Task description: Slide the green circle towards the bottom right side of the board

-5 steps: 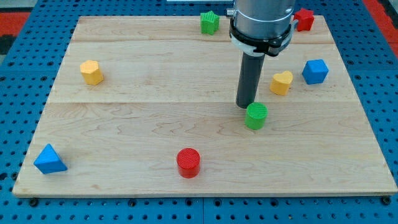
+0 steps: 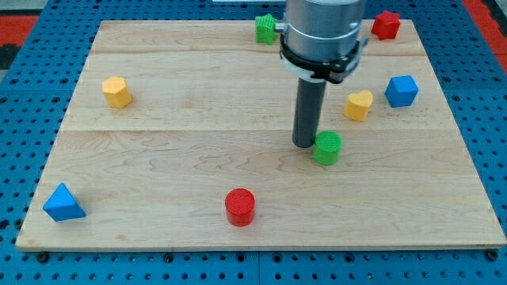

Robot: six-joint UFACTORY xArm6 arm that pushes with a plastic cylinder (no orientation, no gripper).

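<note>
The green circle [image 2: 326,148] stands on the wooden board [image 2: 158,182], right of the middle. My tip [image 2: 304,144] rests on the board just to the view's left of the green circle, touching or nearly touching its upper left side. The rod rises from there to the arm's grey body at the view's top.
A yellow heart [image 2: 358,104] and a blue cube [image 2: 402,90] lie up and right of the green circle. A red circle [image 2: 239,207] is at the bottom middle, a blue triangle [image 2: 62,203] bottom left, a yellow block [image 2: 116,92] left, a green star [image 2: 264,28] and a red block [image 2: 386,24] at the top.
My tip has moved a little to the view's left and slightly down, from above the green circle to its left side. The green circle has hardly moved.
</note>
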